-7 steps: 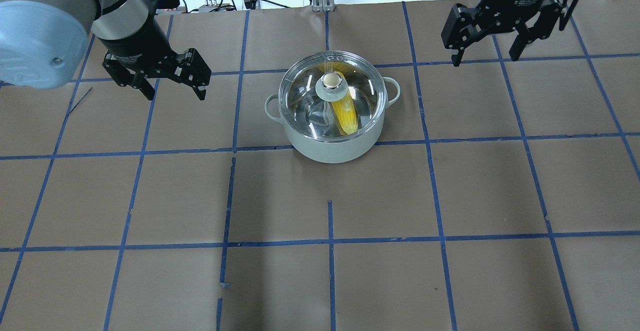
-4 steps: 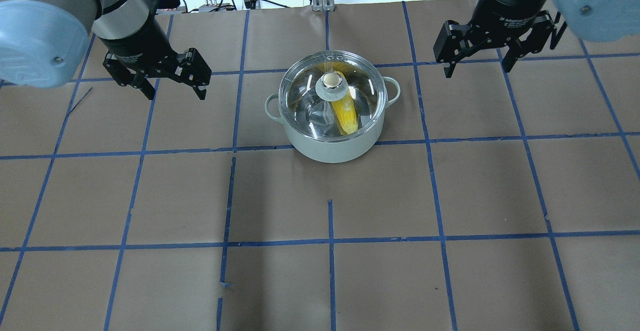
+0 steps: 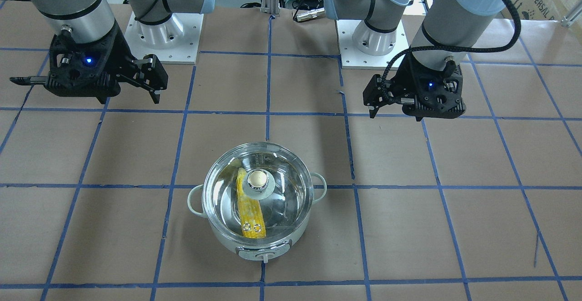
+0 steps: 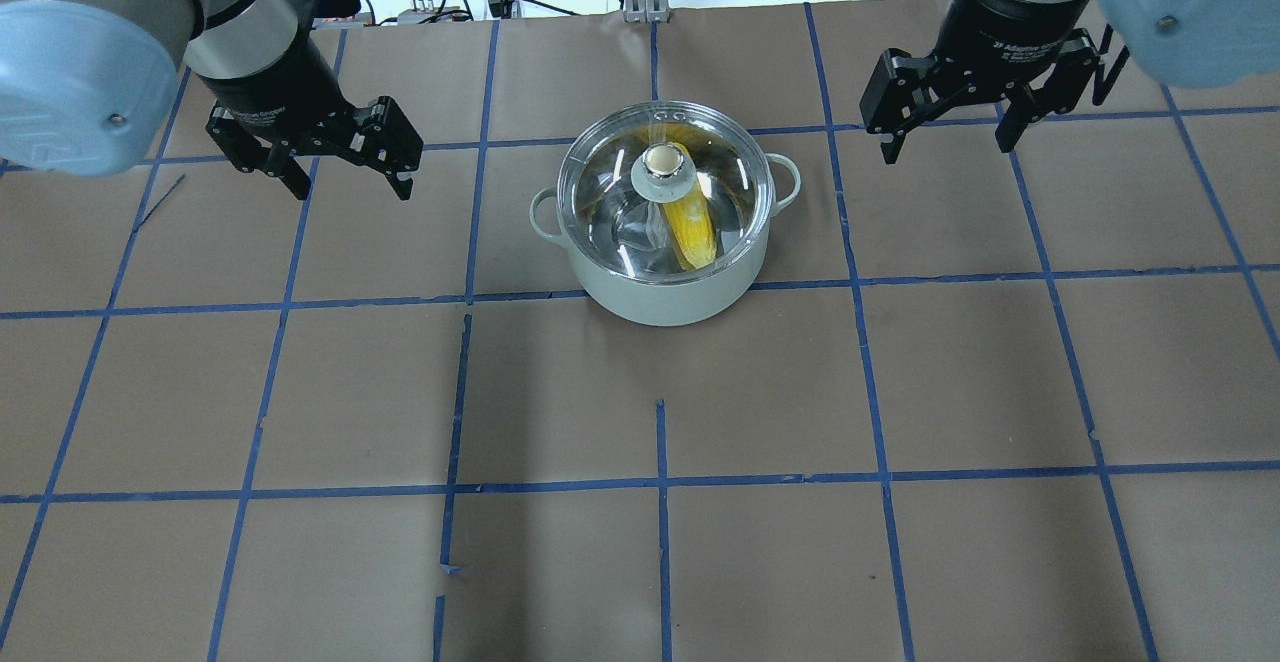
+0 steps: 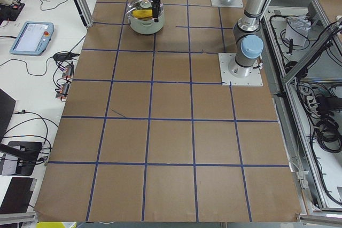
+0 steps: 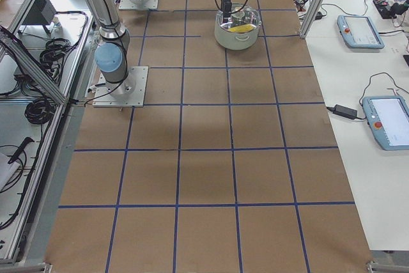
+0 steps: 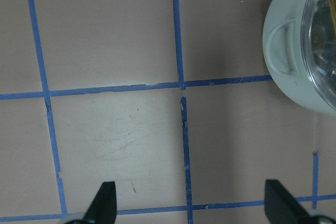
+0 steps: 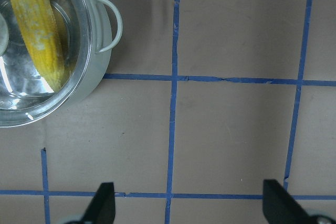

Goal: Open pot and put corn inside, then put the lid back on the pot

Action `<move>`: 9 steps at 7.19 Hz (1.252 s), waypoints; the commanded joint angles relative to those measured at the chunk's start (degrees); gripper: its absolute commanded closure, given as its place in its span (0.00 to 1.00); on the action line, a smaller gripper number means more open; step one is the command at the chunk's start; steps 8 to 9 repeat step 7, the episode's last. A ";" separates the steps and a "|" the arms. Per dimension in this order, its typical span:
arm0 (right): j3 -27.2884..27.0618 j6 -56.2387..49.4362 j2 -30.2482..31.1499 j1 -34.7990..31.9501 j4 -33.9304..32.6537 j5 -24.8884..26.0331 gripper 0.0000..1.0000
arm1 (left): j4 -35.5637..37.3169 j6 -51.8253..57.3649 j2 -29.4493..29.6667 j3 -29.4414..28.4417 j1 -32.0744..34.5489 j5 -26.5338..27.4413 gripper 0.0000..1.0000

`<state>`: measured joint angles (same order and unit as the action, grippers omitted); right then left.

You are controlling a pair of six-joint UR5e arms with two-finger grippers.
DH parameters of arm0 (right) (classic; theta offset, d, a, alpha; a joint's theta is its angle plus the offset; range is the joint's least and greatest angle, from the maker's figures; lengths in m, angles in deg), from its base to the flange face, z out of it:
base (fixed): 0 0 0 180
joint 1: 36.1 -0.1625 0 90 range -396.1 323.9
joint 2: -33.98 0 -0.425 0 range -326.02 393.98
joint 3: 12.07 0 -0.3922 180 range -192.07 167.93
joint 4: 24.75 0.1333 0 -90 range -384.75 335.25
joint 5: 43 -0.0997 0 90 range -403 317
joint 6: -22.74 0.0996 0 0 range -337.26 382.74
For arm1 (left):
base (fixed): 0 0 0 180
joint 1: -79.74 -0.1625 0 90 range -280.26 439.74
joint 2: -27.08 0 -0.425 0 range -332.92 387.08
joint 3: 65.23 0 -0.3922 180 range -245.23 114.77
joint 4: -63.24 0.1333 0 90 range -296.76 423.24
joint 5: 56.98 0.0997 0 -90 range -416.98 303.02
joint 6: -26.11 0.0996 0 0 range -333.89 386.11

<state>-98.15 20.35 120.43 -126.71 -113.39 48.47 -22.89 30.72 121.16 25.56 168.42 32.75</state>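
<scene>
A pale grey-white pot (image 4: 660, 294) stands near the middle of a brown paper-covered bench (image 4: 700, 562) marked with blue tape squares. Its clear glass lid (image 4: 605, 182) sits on top, beige knob up. A yellow ear of corn (image 4: 692, 227) lies inside, visible through the glass. The left gripper (image 4: 350, 187) and right gripper (image 4: 945, 147) hang above the bench on either side, well apart from the pot, each with fingers spread and holding nothing.

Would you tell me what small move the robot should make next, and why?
Probably lift both arms back to rest. The corn lies inside the pot, the lid sits closed on it, and the left gripper and right gripper hang open, empty, apart from the pot on either side; nothing seems left to handle.
</scene>
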 commanded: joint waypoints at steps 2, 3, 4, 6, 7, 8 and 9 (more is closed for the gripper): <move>0.66 -1.38 -0.05 -0.18 2.86 -0.32 0.01 | 0.00 0.05 0.06 0.00 0.00 0.00 0.00; 0.66 -1.47 -0.13 0.08 3.47 -2.59 0.01 | 0.00 0.05 0.06 0.00 0.00 -0.09 0.00; 0.66 -1.99 0.04 0.08 3.13 -1.91 0.01 | 0.00 0.05 0.06 0.09 0.00 -0.09 0.00; 0.56 -2.00 0.13 0.08 2.87 -1.64 0.01 | 0.00 0.05 0.06 0.09 0.00 0.00 0.00; 0.48 -2.09 0.04 0.08 2.95 -1.64 0.01 | 0.00 0.05 0.06 0.09 0.00 -0.09 0.00; 0.48 -2.09 0.04 0.08 2.95 -1.64 0.01 | 0.00 0.05 0.06 0.09 0.00 -0.09 0.00; 0.48 -2.09 0.04 0.08 2.95 -1.64 0.01 | 0.00 0.05 0.06 0.09 0.00 -0.09 0.00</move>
